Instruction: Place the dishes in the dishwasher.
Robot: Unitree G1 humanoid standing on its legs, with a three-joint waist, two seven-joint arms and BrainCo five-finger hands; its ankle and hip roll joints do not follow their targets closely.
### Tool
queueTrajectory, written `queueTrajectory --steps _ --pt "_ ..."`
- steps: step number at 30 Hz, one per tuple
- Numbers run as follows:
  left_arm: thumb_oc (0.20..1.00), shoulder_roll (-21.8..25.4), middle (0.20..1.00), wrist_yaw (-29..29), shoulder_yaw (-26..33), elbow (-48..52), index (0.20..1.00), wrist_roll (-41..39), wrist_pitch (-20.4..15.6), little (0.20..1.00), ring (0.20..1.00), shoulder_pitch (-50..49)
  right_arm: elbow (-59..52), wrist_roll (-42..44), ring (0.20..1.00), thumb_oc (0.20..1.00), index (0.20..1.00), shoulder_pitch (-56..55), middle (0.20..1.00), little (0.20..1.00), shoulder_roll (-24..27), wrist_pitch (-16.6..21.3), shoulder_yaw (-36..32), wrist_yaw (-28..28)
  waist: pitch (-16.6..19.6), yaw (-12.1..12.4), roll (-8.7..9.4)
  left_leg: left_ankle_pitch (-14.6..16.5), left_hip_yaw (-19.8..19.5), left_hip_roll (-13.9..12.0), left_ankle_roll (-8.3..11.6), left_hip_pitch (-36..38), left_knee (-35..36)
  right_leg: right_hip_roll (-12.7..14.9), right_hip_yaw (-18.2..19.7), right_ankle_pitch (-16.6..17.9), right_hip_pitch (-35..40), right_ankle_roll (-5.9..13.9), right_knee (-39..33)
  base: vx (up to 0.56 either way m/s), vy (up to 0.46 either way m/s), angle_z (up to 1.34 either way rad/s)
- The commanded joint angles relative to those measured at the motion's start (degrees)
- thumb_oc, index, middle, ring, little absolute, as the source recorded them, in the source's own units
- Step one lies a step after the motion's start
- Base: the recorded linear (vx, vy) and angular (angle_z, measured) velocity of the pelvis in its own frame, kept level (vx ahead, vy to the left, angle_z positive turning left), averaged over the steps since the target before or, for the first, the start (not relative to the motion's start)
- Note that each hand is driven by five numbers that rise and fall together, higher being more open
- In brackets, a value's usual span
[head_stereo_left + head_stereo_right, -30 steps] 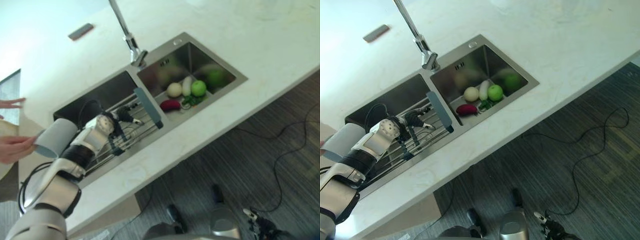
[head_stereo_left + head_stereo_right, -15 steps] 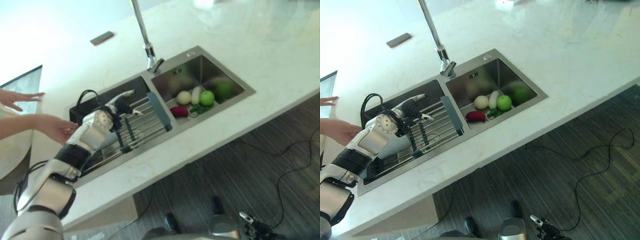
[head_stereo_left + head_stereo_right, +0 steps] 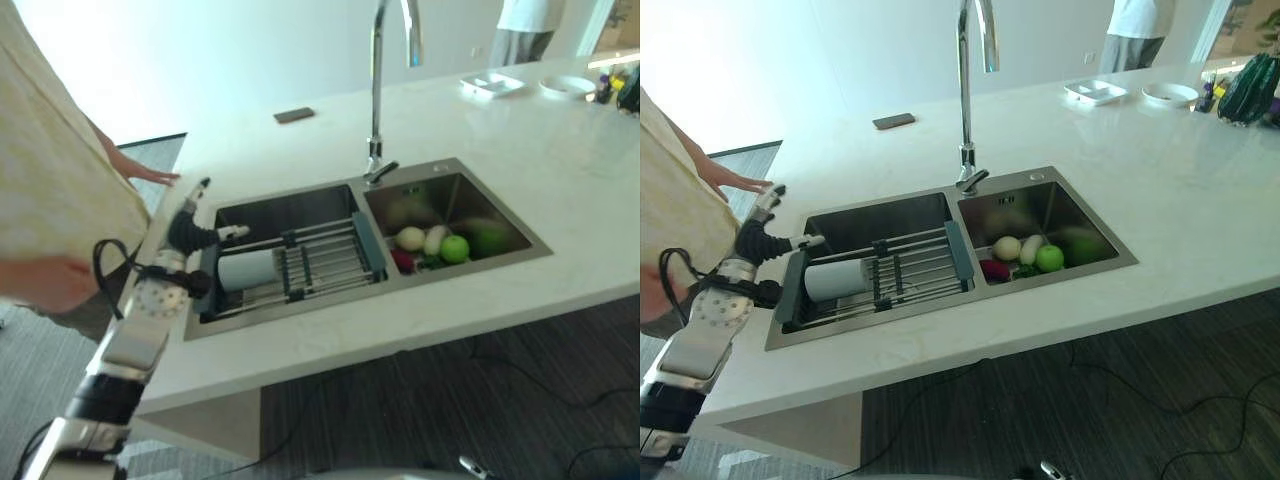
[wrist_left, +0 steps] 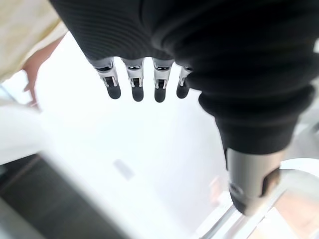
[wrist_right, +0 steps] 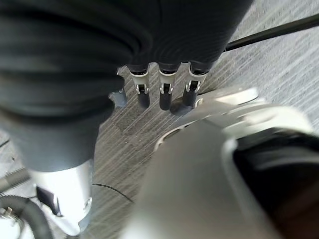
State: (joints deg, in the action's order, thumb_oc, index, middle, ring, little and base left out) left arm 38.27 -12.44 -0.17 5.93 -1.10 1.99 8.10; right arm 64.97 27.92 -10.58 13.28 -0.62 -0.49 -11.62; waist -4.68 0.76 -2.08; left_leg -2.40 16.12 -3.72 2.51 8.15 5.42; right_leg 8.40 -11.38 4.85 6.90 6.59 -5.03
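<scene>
Cup (image 3: 247,268) lies on its side on the rack (image 3: 320,262) in the left sink basin (image 3: 290,208), long axis along the desk (image 3: 330,345) edge. Left robot hand (image 3: 186,222) sits just left of it, fingers straight, empty. Right robot hand (image 5: 159,89) hangs relaxed, well away.

Strong light floods in from behind the surface (image 3: 1200,200) ahead of me, washing the far wall to plain white and bleaching the pale top near it. The steel sink (image 3: 1065,215) catches soft sheen on its walls, and its left basin sits in deeper shade. Past my left robot hand (image 4: 144,79) everything is overexposed and smeared. A person (image 3: 50,180) at my left is blurred. By my right robot hand (image 5: 162,89) the floor (image 5: 279,59) looks grainy, dimmer.
</scene>
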Motion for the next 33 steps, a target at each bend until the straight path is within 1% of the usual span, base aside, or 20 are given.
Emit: queueTrajectory --steps 1,2,3,6,9,11,13,15,16,19,21,25,26,28,29,31,33 --pt "1.0 1.2 1.0 -4.2 2.6 0.3 1.0 1.4 -9.6 1.0 1.0 6.9 2.6 -0.9 1.0 1.0 1.0 3.2 1.0 1.0 -0.1 2.1 0.4 0.0 -2.4 -0.4 -0.26 4.3 -1.6 -0.8 0.57 0.9 -2.3 1.5 -4.5 -5.6 3.0 2.3 2.4 -0.01 -0.012 0.17" --pt "1.0 -0.1 1.0 -5.3 3.6 2.4 1.0 0.7 -12.6 1.0 1.0 5.5 2.7 -1.4 1.0 1.0 1.0 3.3 1.0 1.0 -0.2 2.3 0.4 -0.3 -2.3 0.2 0.0 4.3 -1.9 -1.0 0.57 1.0 -2.2 1.4 -4.7 -5.8 3.3 2.17 2.5 -0.01 -0.011 0.09" --pt "1.0 -0.7 1.0 -5.6 4.3 3.6 1.0 0.1 -14.3 1.0 1.0 4.8 2.6 -1.4 1.0 1.0 1.0 3.3 1.0 1.0 -0.3 2.3 0.4 -0.4 -2.2 0.4 0.12 4.3 -2.1 -1.1 0.62 1.2 -2.1 1.3 -4.9 -5.9 3.5 2.13 2.6 -0.01 -0.01 0.06" --pt "1.0 -2.7 1.0 -6.6 5.6 6.0 1.0 -0.7 -18.3 1.0 1.0 2.9 2.2 -1.8 1.0 1.0 1.0 3.5 1.0 1.0 -0.7 2.2 0.5 -0.4 -2.1 1.2 0.4 4.2 -2.6 -1.2 0.73 1.5 -1.7 1.2 -5.4 -6.1 3.9 1.95 2.7 -0.01 -0.004 0.13" --pt "1.0 -4.4 1.0 -5.4 6.4 7.5 1.0 -2.8 -22.6 1.0 1.0 1.3 2.1 -1.9 1.0 1.0 1.0 3.9 1.0 1.0 -1.1 2.2 1.0 -0.3 -1.8 2.1 0.71 4.1 -3.2 -1.2 0.83 1.8 -1.3 1.1 -5.9 -6.2 4.3 1.9 2.8 0.0 -0.005 0.17" --pt "1.0 -5.1 1.0 -5.1 6.7 8.0 1.0 -4.5 -24.0 1.0 1.0 0.8 2.1 -1.5 1.0 1.0 1.0 4.1 1.0 1.0 -1.2 2.0 1.2 -0.1 -1.8 2.4 0.89 4.1 -3.5 -1.2 0.87 1.9 -1.2 1.1 -6.2 -6.2 4.5 1.91 2.8 0.01 -0.01 0.13" --pt "1.0 -6.2 1.0 -4.4 7.0 8.7 1.0 -8.1 -25.7 1.0 1.0 0.0 2.0 -1.5 1.0 1.0 1.0 4.3 1.0 1.0 -1.3 1.5 1.4 0.1 -1.8 2.8 1.05 4.1 -3.8 -1.2 0.92 2.0 -1.0 1.0 -6.3 -6.2 4.6 1.88 2.8 0.01 -0.011 0.05" --pt "1.0 -7.6 1.0 -2.6 7.3 9.4 1.0 -10.6 -27.2 1.0 1.0 -0.9 1.8 -1.9 1.0 1.0 1.0 4.5 1.0 1.0 -1.5 1.1 1.6 0.3 -1.8 3.1 1.13 4.0 -4.1 -1.3 0.98 2.0 -0.9 1.0 -6.4 -6.2 4.6 1.84 2.9 -0.01 -0.005 0.08" --pt "1.0 -8.2 1.0 -1.6 7.3 9.7 1.0 -10.1 -28.4 1.0 1.0 -1.4 1.6 -2.4 1.0 1.0 1.0 4.6 1.0 1.0 -1.6 0.7 1.9 0.4 -1.9 3.3 1.2 4.0 -4.3 -1.3 1.06 1.9 -0.8 1.0 -6.5 -6.2 4.6 1.84 2.8 -0.01 -0.005 0.11" --pt "1.0 -8.3 1.0 -1.1 7.2 10.1 1.0 -8.8 -29.2 1.0 1.0 -1.6 1.7 -2.3 1.0 1.0 1.0 4.6 1.0 1.0 -1.6 0.6 2.1 0.6 -1.9 3.4 1.25 4.0 -4.5 -1.3 1.1 1.8 -0.7 1.0 -6.6 -6.1 4.6 1.93 2.7 -0.01 -0.001 0.1" --pt "1.0 -7.8 1.0 -0.8 7.1 10.2 1.0 -9.6 -29.8 1.0 1.0 -1.3 2.0 -2.0 1.0 1.0 1.0 4.5 1.0 1.0 -1.6 0.6 2.3 0.6 -1.8 3.5 1.31 3.9 -4.5 -1.3 1.12 1.8 -0.6 1.0 -6.7 -6.0 4.6 2.02 2.6 0.0 0.002 0.03" --pt "1.0 -7.5 1.0 -0.4 7.0 10.5 1.0 -9.6 -29.4 1.0 1.0 -1.0 2.4 -2.0 1.0 1.0 1.0 4.3 1.0 1.0 -1.4 0.5 2.3 0.5 -1.8 3.4 1.3 3.8 -4.4 -1.3 1.24 1.7 -0.4 1.0 -6.6 -5.7 4.5 2.22 2.4 0.0 0.0 0.0" --pt "1.0 -7.4 1.0 0.2 7.0 10.4 1.0 -8.9 -29.2 1.0 1.0 -1.0 2.5 -2.1 1.0 1.0 1.0 4.2 1.0 1.0 -1.5 0.5 2.3 0.5 -1.8 3.3 1.35 3.7 -4.3 -1.3 1.28 1.7 -0.4 1.0 -6.5 -5.6 4.5 2.26 2.3 0.0 0.0 0.0" --pt "1.0 -6.4 1.0 -0.8 6.7 10.1 1.0 -6.8 -29.3 1.0 1.0 -0.4 2.6 -1.9 1.0 1.0 1.0 4.2 1.0 1.0 -1.3 0.5 2.2 0.3 -1.7 3.0 1.31 3.8 -4.1 -1.3 1.24 1.8 -0.4 1.0 -6.2 -5.5 4.4 2.34 2.3 0.0 0.0 0.0" --pt "1.0 -6.2 1.0 -0.7 6.8 10.1 1.0 -7.1 -29.0 1.0 1.0 -0.3 2.6 -1.8 1.0 1.0 1.0 4.2 1.0 1.0 -1.2 0.5 2.2 0.3 -1.7 3.0 1.28 3.7 -4.0 -1.3 1.24 1.8 -0.4 1.1 -6.1 -5.5 4.4 2.35 2.3 0.0 0.0 0.0" --pt "1.0 -5.9 1.0 -0.3 6.8 9.3 1.0 -7.3 -26.9 1.0 1.0 -0.5 2.0 -1.8 1.0 1.0 1.0 4.1 1.0 1.0 -1.1 0.0 2.1 0.3 -1.7 2.7 1.09 3.8 -3.8 -1.3 1.23 2.0 -0.4 1.1 -5.9 -5.5 4.4 2.4 2.4 0.0 0.0 0.0" --pt "1.0 -5.4 1.0 0.7 6.6 7.9 1.0 -6.0 -25.8 1.0 1.0 -1.3 1.9 -2.0 1.0 1.0 1.0 3.9 1.0 1.0 -1.0 -0.2 1.7 0.2 -1.7 2.5 0.98 3.9 -3.4 -1.3 1.18 2.2 -0.5 1.1 -5.6 -5.4 4.4 2.45 2.3 0.02 0.006 -0.01"
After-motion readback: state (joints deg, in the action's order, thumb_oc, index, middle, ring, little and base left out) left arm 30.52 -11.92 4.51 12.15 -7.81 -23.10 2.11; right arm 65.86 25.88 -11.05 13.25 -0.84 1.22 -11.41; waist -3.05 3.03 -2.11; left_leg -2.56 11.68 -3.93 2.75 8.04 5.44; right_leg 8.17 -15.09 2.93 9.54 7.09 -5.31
